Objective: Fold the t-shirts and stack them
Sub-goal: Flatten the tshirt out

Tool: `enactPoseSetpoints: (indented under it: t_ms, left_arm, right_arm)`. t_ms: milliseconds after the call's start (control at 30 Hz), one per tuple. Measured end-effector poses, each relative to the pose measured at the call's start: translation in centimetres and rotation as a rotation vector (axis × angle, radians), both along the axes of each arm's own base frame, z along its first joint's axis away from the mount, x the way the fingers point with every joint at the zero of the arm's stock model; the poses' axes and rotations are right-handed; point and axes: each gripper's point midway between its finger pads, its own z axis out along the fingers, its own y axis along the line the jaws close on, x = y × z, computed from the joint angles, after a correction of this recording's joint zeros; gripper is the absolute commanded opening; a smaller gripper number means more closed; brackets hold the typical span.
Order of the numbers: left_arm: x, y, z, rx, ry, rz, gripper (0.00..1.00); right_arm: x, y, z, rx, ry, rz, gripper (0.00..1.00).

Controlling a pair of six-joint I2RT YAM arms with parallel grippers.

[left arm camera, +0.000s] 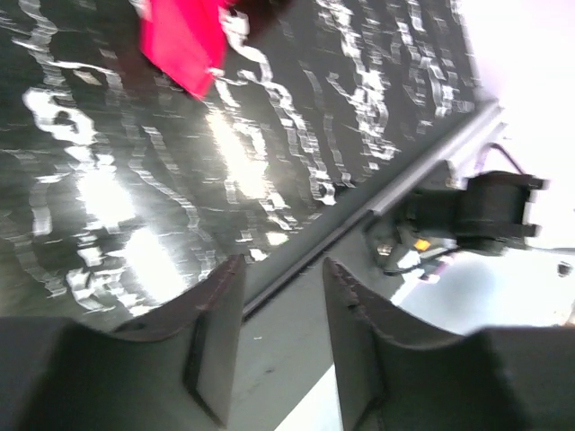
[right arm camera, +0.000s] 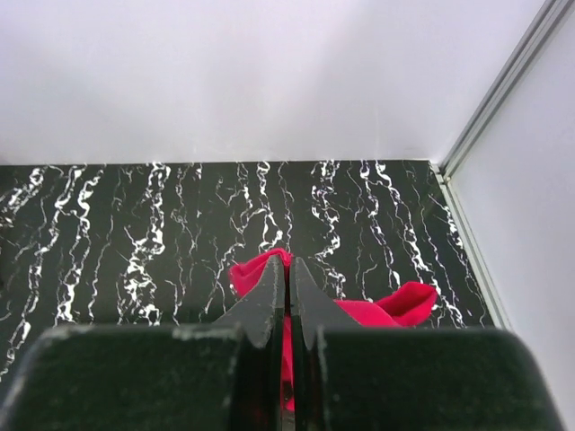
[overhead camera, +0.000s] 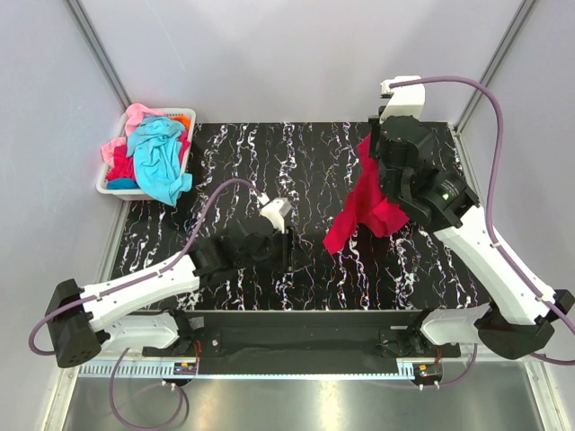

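Note:
My right gripper [overhead camera: 375, 154] is shut on the crimson-red t-shirt [overhead camera: 364, 205] and holds it hanging above the right half of the black marbled table [overhead camera: 269, 162]. In the right wrist view the red cloth [right arm camera: 377, 310] bulges on both sides of the shut jaws [right arm camera: 287, 274]. My left gripper [overhead camera: 286, 244] is open and empty, low over the table's middle front. In the left wrist view its fingers [left arm camera: 220, 305] stand apart, with the shirt's lower tip [left arm camera: 184, 40] at the top. Turquoise [overhead camera: 160, 157], pink [overhead camera: 135, 117] and orange [overhead camera: 182, 118] t-shirts lie heaped in the basket.
A white plastic basket [overhead camera: 110, 189] stands at the table's far left corner. Grey walls with metal posts enclose the back and sides. A metal rail [overhead camera: 296, 323] runs along the table's near edge.

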Motion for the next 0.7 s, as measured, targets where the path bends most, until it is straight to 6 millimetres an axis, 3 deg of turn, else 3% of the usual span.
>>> enactPoseSetpoints:
  t_ms: [167, 333, 467, 600, 700]
  left_arm:
    - [0.3, -3.3, -0.6, -0.098, 0.074, -0.012, 0.52]
    - [2.5, -6.8, -4.0, -0.095, 0.198, 0.047, 0.52]
    - [6.1, -8.7, -6.6, -0.155, 0.323, 0.138, 0.51]
    - [10.5, -9.0, -9.3, -0.163, 0.395, 0.247, 0.53]
    - [13.1, -10.0, -9.7, -0.147, 0.377, 0.273, 0.55]
  right_arm:
    - [0.1, 0.1, -0.8, -0.016, 0.015, 0.001, 0.0]
    - [-0.1, -0.1, -1.5, -0.028, 0.028, 0.0, 0.0]
    - [-0.7, -0.8, -1.5, -0.031, 0.028, -0.008, 0.0]
    - [-1.6, -1.7, -0.6, -0.011, 0.006, -0.01, 0.0]
    - [-2.2, -2.4, 0.1, 0.005, -0.011, -0.016, 0.0]
